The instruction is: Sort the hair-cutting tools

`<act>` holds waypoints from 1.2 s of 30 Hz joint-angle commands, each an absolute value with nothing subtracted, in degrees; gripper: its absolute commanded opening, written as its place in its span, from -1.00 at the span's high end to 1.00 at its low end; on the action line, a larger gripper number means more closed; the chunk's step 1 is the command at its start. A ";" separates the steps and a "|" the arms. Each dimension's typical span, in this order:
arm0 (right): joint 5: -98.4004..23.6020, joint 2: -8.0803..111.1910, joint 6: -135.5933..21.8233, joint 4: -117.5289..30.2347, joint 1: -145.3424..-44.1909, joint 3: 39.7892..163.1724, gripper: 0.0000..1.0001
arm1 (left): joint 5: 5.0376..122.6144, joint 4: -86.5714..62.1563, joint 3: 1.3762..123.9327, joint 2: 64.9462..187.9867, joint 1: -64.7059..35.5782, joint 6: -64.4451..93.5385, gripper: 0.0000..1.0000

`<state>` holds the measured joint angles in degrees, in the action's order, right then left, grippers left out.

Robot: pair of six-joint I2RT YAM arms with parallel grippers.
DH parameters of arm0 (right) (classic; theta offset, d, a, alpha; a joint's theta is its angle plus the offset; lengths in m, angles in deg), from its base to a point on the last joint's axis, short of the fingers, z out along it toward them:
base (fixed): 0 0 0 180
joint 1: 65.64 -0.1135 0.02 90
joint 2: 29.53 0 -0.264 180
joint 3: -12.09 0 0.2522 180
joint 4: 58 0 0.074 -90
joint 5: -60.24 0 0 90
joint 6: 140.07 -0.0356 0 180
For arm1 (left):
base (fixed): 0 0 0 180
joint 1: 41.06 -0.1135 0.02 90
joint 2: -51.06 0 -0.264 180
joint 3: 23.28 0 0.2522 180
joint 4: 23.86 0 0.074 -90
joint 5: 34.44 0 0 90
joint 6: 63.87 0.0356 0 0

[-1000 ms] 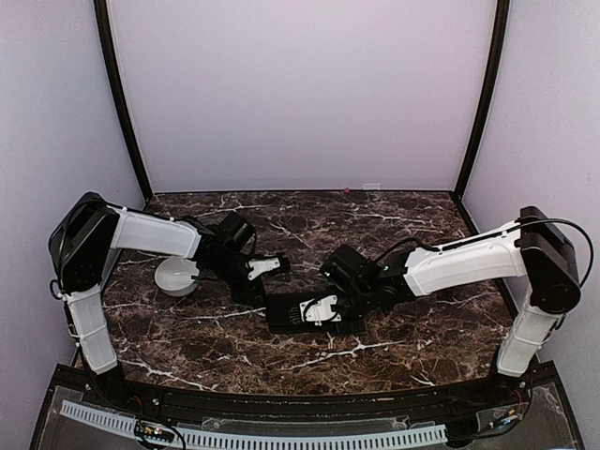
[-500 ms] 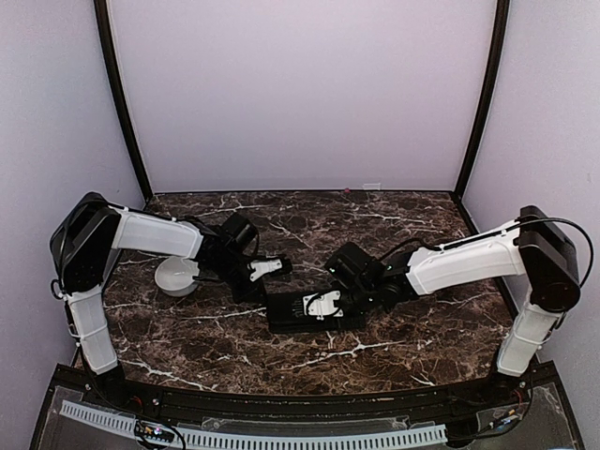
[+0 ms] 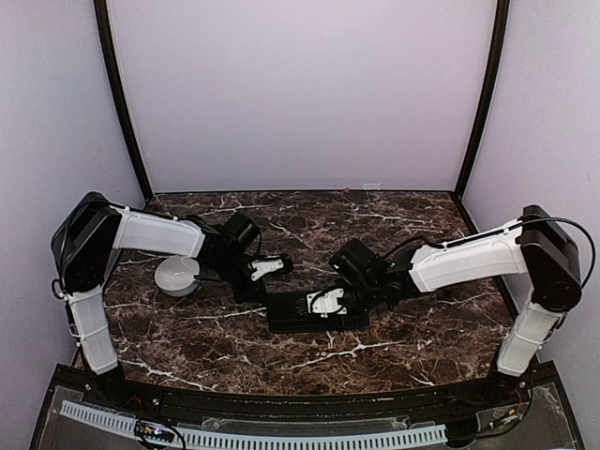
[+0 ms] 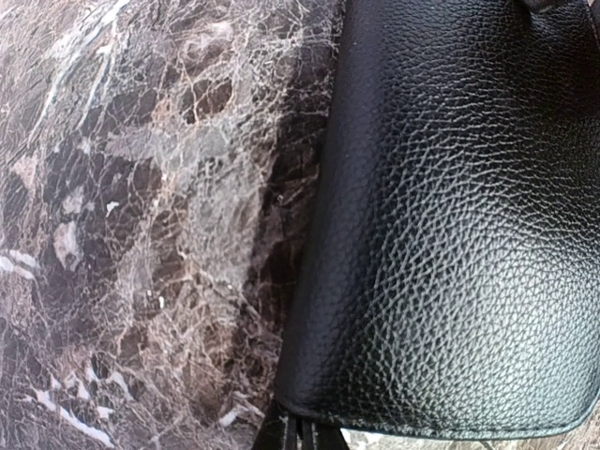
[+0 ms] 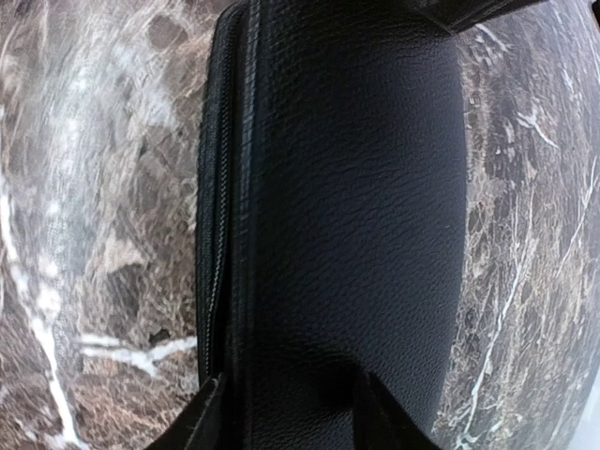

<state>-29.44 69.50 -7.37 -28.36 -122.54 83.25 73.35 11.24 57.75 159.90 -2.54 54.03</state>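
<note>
The hair-cutting tools are hidden in every view. A flat black case [image 3: 314, 311] lies on the marble table at centre. My left gripper [image 3: 281, 265] is shut, with its fingertips [image 4: 300, 436] pressed together right at the case's [image 4: 450, 234] back left corner. I cannot tell whether they pinch anything there. My right gripper [image 3: 325, 303] hangs low over the case's right half. Its dark fingers [image 5: 202, 417] stand apart on either side of the case's [image 5: 347, 206] leather top, next to the zipper edge [image 5: 214, 234], with nothing gripped between them.
A white bowl [image 3: 176, 277] stands at the left, beside the left forearm. The marble table [image 3: 394, 225] runs back to the purple walls, with black posts in the corners.
The left gripper's jaws have closed. The right gripper has shifted a little up over the case and its jaws have spread somewhat wider.
</note>
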 commanded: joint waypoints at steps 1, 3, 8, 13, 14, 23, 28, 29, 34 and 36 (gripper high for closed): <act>-26.28 69.16 -8.26 -23.91 -124.65 83.37 0.07 | 74.42 9.82 59.65 160.22 -2.81 53.72 1.00; -25.00 70.14 -8.94 -24.30 -125.31 85.01 -0.01 | 74.69 10.00 59.72 160.18 -2.78 53.65 1.00; -21.05 73.29 -8.02 -26.43 -126.68 86.90 -0.06 | 76.41 10.74 59.75 159.67 -2.86 53.68 1.00; -19.54 75.34 -7.15 -27.30 -129.64 86.82 -0.08 | 77.01 11.81 59.64 158.43 -3.67 54.37 1.00; -19.84 75.18 -7.34 -27.11 -130.02 86.97 -0.08 | 77.01 11.86 59.46 157.93 -3.83 54.53 1.00; -23.27 71.01 -9.26 -21.01 -130.22 93.29 -0.13 | 85.43 13.79 58.16 155.49 -4.06 55.34 1.00; -25.78 73.11 -9.96 -20.65 -130.40 95.09 -0.37 | 86.54 14.98 58.39 155.65 -4.07 55.79 1.00; -25.59 73.64 -9.87 -20.87 -130.56 95.22 -0.41 | 86.69 14.81 58.28 155.72 -4.06 55.52 1.00; -24.34 76.00 -9.64 -22.23 -131.78 95.83 -0.46 | 85.78 14.86 58.50 156.55 -3.89 55.32 1.00; -23.81 76.55 -9.28 -23.18 -132.38 95.07 -0.46 | 85.41 14.86 58.59 156.77 -3.91 55.22 1.00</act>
<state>-23.96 74.68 -9.21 -21.70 -130.83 94.64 83.22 14.06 57.95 158.83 -4.20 54.44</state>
